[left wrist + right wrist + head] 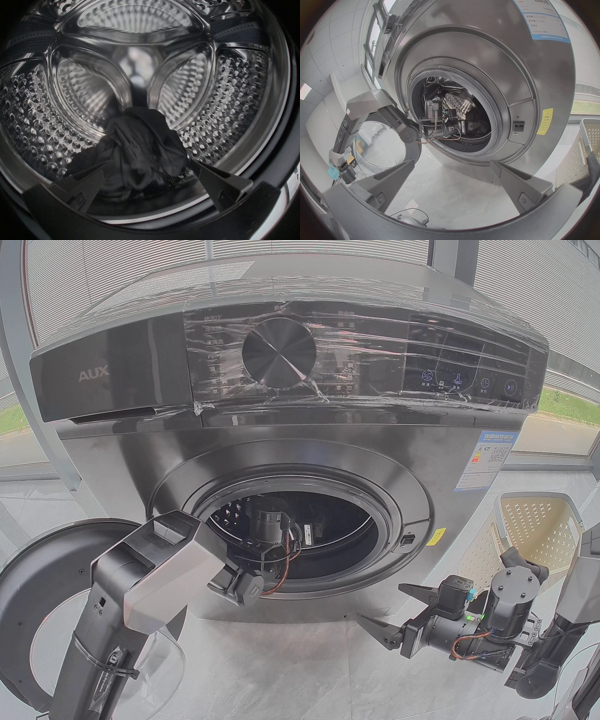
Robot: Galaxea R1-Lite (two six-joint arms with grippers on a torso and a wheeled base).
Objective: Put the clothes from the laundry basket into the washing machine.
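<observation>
Left hand (150,162) is inside the washing machine (350,446) drum (243,93), spread wide and gripping nothing. Dark garment (140,147) lies bunched on the drum floor between its tips. Right hand (382,605) hangs low in front of the machine, right of the opening, wide and empty. Laundry basket (537,521) stands right of the machine. Door (37,577) is swung open to the left.

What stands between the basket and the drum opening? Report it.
The left arm sits in the opening, its tool open inside the drum by a dark garment. The door is swung wide. The right hand, wide and empty, hangs between the basket and the opening.
</observation>
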